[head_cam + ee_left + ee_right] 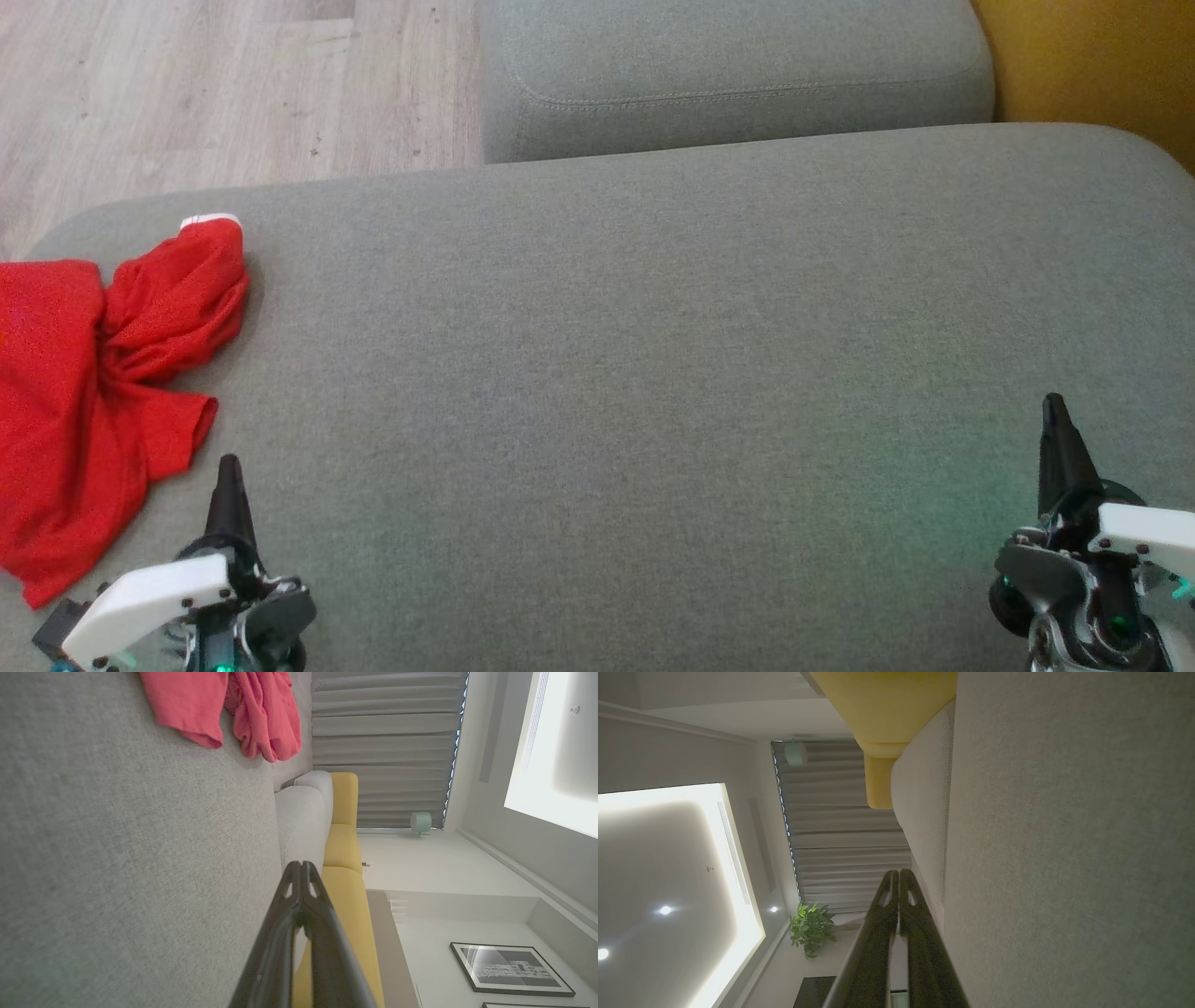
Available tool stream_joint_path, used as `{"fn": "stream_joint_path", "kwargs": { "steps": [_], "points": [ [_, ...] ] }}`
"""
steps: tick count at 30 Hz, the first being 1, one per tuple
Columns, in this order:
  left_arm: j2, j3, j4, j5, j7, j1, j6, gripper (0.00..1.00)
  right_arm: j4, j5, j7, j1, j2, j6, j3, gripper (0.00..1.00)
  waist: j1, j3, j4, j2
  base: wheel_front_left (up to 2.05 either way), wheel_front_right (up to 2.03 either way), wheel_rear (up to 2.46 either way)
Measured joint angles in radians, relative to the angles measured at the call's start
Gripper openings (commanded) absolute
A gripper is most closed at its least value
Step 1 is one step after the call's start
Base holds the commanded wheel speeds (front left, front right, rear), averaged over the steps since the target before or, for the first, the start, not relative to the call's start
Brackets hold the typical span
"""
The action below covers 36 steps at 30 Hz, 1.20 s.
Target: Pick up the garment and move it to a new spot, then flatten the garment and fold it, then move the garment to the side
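Garment [84, 392] bunched along sofa [653, 373] left edge, just beside my left hand [229, 471]. My right hand [1055, 411] well apart, near right edge. Both clenched, empty. Left arm nearer.

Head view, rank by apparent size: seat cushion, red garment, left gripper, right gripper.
1. Seat cushion, by far the largest.
2. Red garment, even though the left edge of the view cuts it off.
3. Left gripper and right gripper: they look alike, and both are cropped and nearer the camera, so I won't rank them.
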Motion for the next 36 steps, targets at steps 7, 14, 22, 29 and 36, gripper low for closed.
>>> {"fn": "stream_joint_path", "kwargs": {
  "steps": [7, 14, 22, 29, 36],
  "points": [
    [0.0, 0.0, 0.0, 0.0, 0.0, 0.0, 0.0, 0.0, 0.0, 0.0, 0.0, 0.0, 0.0, 0.0, 0.0, 0.0, 0.0, 0.0, 0.0, 0.0, 0.0, 0.0, 0.0],
    [0.0, 0.0, 0.0, 0.0, 0.0, 0.0, 0.0, 0.0, 0.0, 0.0, 0.0, 0.0, 0.0, 0.0, 0.0, 0.0, 0.0, 0.0, 0.0, 0.0, 0.0, 0.0, 0.0],
    [0.0, 0.0, 0.0, 0.0, 0.0, 0.0, 0.0, 0.0, 0.0, 0.0, 0.0, 0.0, 0.0, 0.0, 0.0, 0.0, 0.0, 0.0, 0.0, 0.0, 0.0, 0.0, 0.0],
    [0.0, 0.0, 0.0, 0.0, 0.0, 0.0, 0.0, 0.0, 0.0, 0.0, 0.0, 0.0, 0.0, 0.0, 0.0, 0.0, 0.0, 0.0, 0.0, 0.0, 0.0, 0.0, 0.0],
    [-0.002, -0.004, 0.031, 0.0, -0.001, 0.013, 0.001, 1.0, 0.031, 0.0, 0.0, 0.014, 0.002, 0.0, 0.002, 1.0, 0.0, 0.0, 0.0, 0.0, 0.0, 0.0, 0.0]
  ]
}}
